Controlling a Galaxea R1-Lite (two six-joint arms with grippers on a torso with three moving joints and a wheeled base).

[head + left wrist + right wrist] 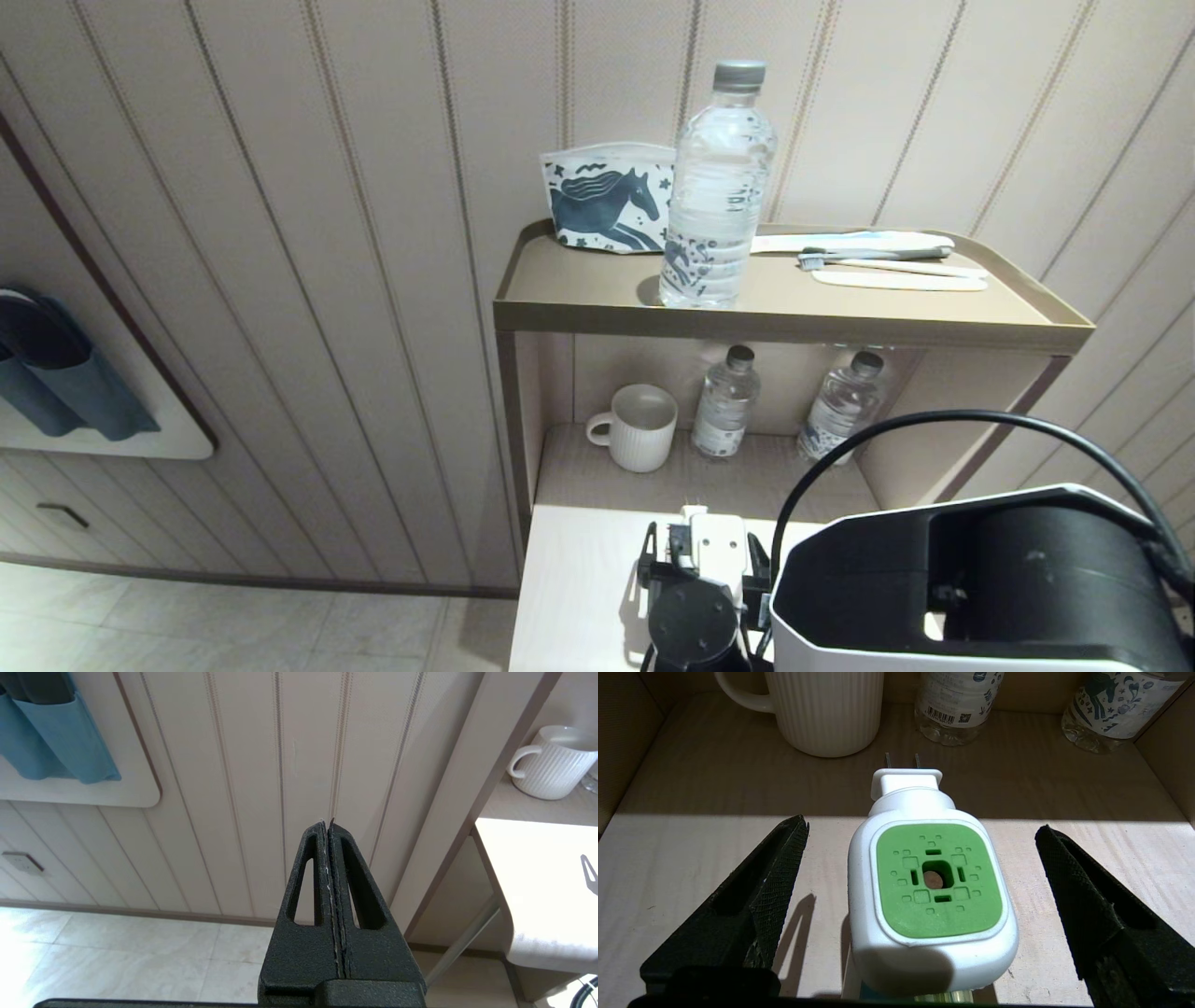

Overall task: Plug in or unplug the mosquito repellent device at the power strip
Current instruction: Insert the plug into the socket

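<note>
The right tool [920, 896] stands wide open over the pale surface [668, 868], one finger on each side of the device [924, 891] and neither touching it. It has hold of nothing. The device sits on the surface with its green face toward the wrist camera and its two prongs [902, 759] bare, pointing toward the mug [826, 709] and the two small bottles [955, 704] at the back of the lower shelf. In the head view the device [714, 541] shows only as a white block just ahead of the arm's dark housing. The strip is in none of the views, so the device looks unplugged and the job ahead is probably to plug it in.

The left tool [331, 868] is off to the side facing the wall, fingers pressed together and empty.

The risks, as I judge them: the body is smooth and rounded, so a closure high on the shoulders could squeeze it out or tip it. The liquid bottle underneath is barely visible, and a grip that catches it could twist it. Any tilt taken on at the grasp will carry to the prongs and make them miss the slots. A forward push would drive the prongs toward the mug.
</note>
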